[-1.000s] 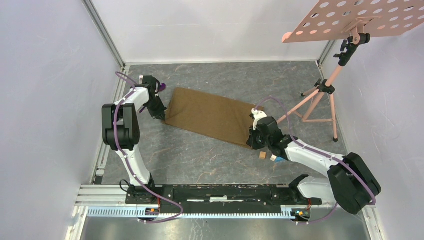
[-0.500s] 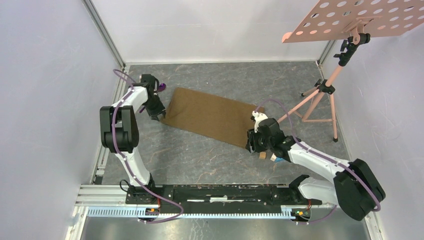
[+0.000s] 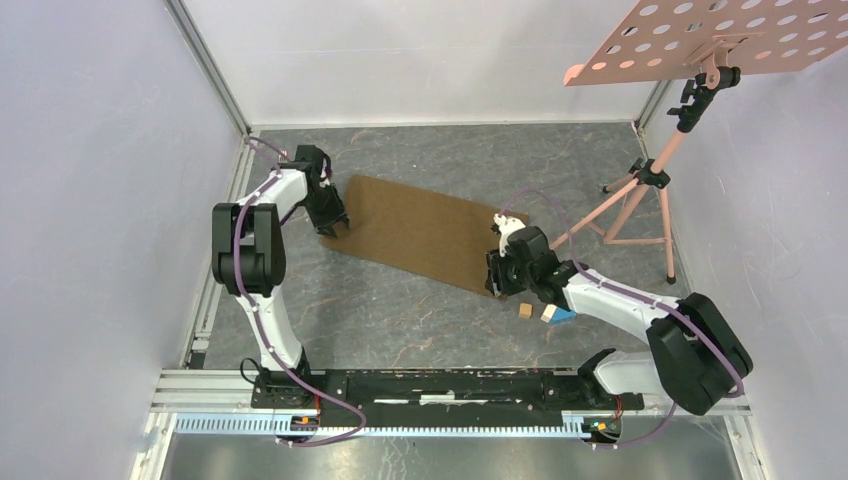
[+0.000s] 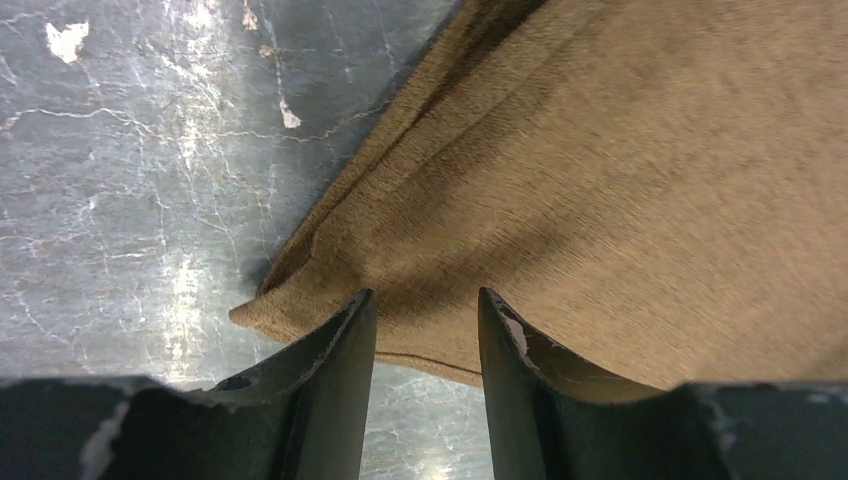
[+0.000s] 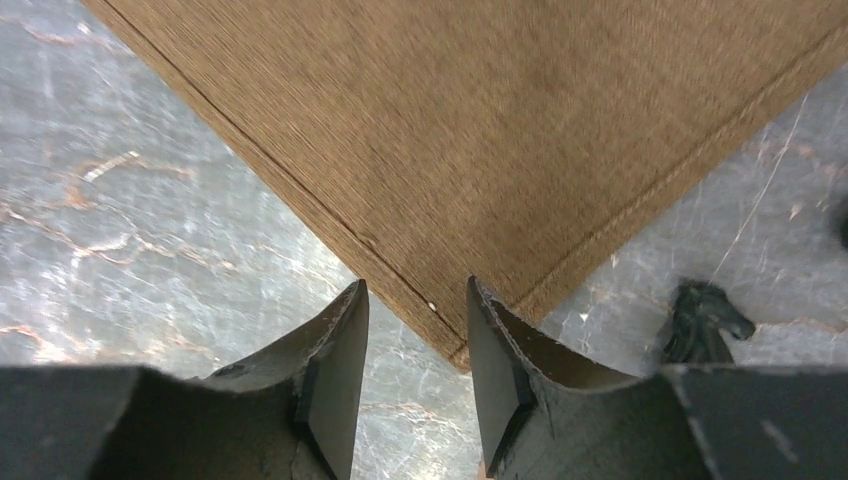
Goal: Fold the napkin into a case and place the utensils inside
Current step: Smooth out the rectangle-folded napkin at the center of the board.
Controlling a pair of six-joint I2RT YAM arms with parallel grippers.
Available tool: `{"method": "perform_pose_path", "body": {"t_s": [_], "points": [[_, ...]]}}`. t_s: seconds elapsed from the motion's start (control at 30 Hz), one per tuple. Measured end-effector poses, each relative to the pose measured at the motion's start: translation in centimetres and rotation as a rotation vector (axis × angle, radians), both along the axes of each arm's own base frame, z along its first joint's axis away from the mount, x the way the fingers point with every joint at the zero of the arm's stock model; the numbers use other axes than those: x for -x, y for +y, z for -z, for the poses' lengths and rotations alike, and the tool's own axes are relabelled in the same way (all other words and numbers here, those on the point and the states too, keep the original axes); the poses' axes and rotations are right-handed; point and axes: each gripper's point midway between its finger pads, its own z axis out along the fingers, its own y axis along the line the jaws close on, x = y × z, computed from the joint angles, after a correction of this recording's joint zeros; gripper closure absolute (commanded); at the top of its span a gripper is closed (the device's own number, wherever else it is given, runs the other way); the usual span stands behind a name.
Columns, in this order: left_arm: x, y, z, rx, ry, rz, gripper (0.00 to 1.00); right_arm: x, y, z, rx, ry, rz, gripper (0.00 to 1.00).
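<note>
The brown napkin (image 3: pixel 425 232) lies flat on the grey table as a long folded rectangle, slanting from far left to near right. My left gripper (image 3: pixel 331 224) is open at its left near corner; in the left wrist view the gripper (image 4: pixel 425 312) has the rumpled cloth edge (image 4: pixel 420 345) between its fingertips. My right gripper (image 3: pixel 497 283) is open at the right near corner; in the right wrist view the gripper (image 5: pixel 415 303) straddles the cloth's pointed corner (image 5: pixel 455 345). The fork and the spoon are partly in view by my left gripper.
A small wooden block (image 3: pixel 524 310) and a wooden-and-blue block (image 3: pixel 555 314) lie just near of the right gripper. A small dark figure (image 5: pixel 700 318) sits right of the napkin corner. A pink stand (image 3: pixel 645 185) rises at the right. Walls enclose the table.
My left gripper has moved right onto the napkin's left near corner. My right gripper has stayed at the right near corner. The napkin has hardly moved.
</note>
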Motion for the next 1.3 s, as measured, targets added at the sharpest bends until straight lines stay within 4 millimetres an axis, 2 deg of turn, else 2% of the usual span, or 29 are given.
{"method": "perform_pose_path", "body": {"t_s": [0.1,0.17,0.23,0.33,0.4,0.43,0.47,0.53,0.6,0.67,0.73,1.0,1.1,1.2,1.3], "points": [[0.4,0.1,1.4,-0.014,0.039,-0.001,0.49,1.0,-0.7,1.6,0.013,0.026,0.005,0.54],[0.5,0.4,1.6,-0.024,0.046,-0.006,0.46,1.7,-1.1,2.4,0.023,0.042,0.006,0.5],[0.5,0.5,1.5,-0.027,0.043,-0.007,0.39,1.6,-1.1,2.0,0.019,0.028,0.008,0.43],[0.0,0.3,0.6,-0.017,0.005,-0.006,0.35,1.0,-1.3,0.9,0.028,0.002,0.017,0.37],[-1.1,-0.3,-0.8,0.019,-0.052,-0.005,0.35,-0.6,-1.1,-0.7,0.038,-0.039,0.032,0.37],[-1.9,-0.8,-1.6,0.044,-0.081,-0.005,0.35,-1.9,-0.8,-1.7,0.042,-0.067,0.042,0.41],[-3.8,-1.5,-2.9,0.085,-0.141,-0.011,0.35,-3.5,-0.5,-2.8,0.048,-0.098,0.055,0.46],[-5.4,-2.1,-4.0,0.121,-0.19,-0.019,0.37,-7.0,0.2,-4.7,0.064,-0.152,0.092,0.54],[-8.6,-3.2,-5.5,0.185,-0.272,-0.026,0.37,-9.7,0.4,-5.5,0.081,-0.185,0.129,0.6],[-11.4,-4.0,-5.8,0.234,-0.333,-0.032,0.37,-11.5,-0.2,-5.2,0.116,-0.195,0.172,0.63],[-12.8,-4.4,-5.1,0.263,-0.349,-0.038,0.37,-12.2,-1.1,-4.1,0.16,-0.183,0.202,0.66],[-15.5,-5.4,0.2,0.336,-0.314,-0.078,0.34,-13.4,-4.5,0.1,0.319,-0.134,0.28,0.71],[-17.1,-4.9,0.0,0.304,-0.335,-0.096,0.34,-13.6,-5.9,0.8,0.375,-0.132,0.307,0.73],[-18.0,-4.4,0.1,0.268,-0.333,-0.098,0.33,-13.5,-6.5,1.0,0.393,-0.129,0.321,0.69],[-17.9,-4.4,0.0,0.239,-0.327,-0.079,0.31,-13.0,-6.6,0.8,0.394,-0.12,0.315,0.66]]}}
